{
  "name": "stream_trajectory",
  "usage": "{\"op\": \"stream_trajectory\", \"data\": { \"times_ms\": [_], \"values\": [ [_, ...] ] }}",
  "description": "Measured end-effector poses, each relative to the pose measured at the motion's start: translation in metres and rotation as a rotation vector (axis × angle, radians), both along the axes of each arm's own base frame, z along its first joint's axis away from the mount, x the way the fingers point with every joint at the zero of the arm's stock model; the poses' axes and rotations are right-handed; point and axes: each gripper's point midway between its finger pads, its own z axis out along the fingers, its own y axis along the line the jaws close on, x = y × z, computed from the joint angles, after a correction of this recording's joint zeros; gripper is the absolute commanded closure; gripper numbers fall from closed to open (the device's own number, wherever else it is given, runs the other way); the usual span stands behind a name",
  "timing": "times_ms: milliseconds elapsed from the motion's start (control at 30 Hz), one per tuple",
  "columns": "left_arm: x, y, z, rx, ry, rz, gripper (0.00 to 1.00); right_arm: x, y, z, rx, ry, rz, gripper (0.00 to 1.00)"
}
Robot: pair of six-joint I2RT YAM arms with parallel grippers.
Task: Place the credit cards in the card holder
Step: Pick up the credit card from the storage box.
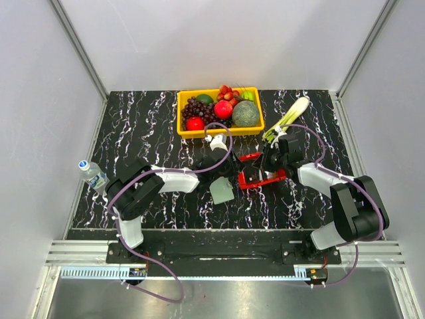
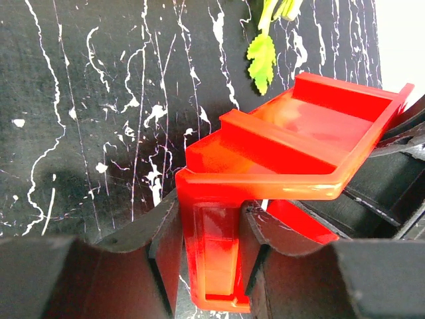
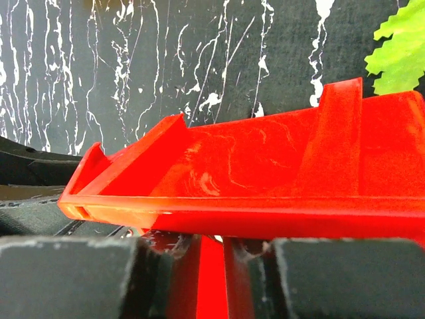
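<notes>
As both arms met in the middle of the table, the left gripper [image 2: 209,249] had its fingers [image 2: 126,272] pinched tight on a flat tab of the red card holder. The right gripper [image 3: 209,269] had its fingers [image 3: 332,279] pressed on a thin red wall of the same card holder, one on each side. So both held the card holder, and neither held a card.

From above, the card holder sat between the two arms. A pale green thing lay on the black table [image 1: 146,133] just beside the card holder, at about seven o'clock from it. Both grippers touched the card holder. I could not see the credit cards in any view. The part of the card holder that showed looked bare.

A yellow bin [image 1: 192,135] of fruit sat at twelve o'clock on the table, a green stalk [image 1: 290,118] at one o'clock, and a water bottle [image 1: 93,174] at nine o'clock.

The job looked barely begun. No card showed in the holder, so all of them had yet to be found, picked up and slid in.
</notes>
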Motion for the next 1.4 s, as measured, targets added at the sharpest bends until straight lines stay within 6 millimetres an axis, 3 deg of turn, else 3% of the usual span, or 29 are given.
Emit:
{"op": "stream_trajectory", "data": {
  "times_ms": [267, 533, 967, 1067, 1200, 1400],
  "values": [
    [0.002, 0.003, -0.001, 0.004, 0.006, 0.008, 1.00, 0.001, 0.003, 0.007, 0.029, -0.020, 0.024, 0.85],
    [0.002, 0.003, -0.001, 0.004, 0.006, 0.011, 1.00, -0.013, 0.019, 0.026, 0.095, -0.056, 0.152, 0.84],
    [0.002, 0.003, -0.001, 0.005, 0.007, 0.011, 1.00, -0.019, 0.020, 0.023, 0.062, -0.047, 0.191, 0.78],
    [0.002, 0.004, -0.002, 0.008, 0.010, 0.011, 1.00, -0.019, 0.021, 0.022, 0.048, -0.048, 0.194, 0.81],
    [0.002, 0.005, -0.004, 0.010, 0.018, 0.018, 1.00, -0.017, 0.022, 0.020, 0.025, -0.044, 0.191, 1.00],
    [0.003, 0.006, -0.004, 0.007, 0.022, 0.023, 1.00, -0.016, 0.019, 0.020, -0.014, -0.045, 0.181, 1.00]
  ]
}}
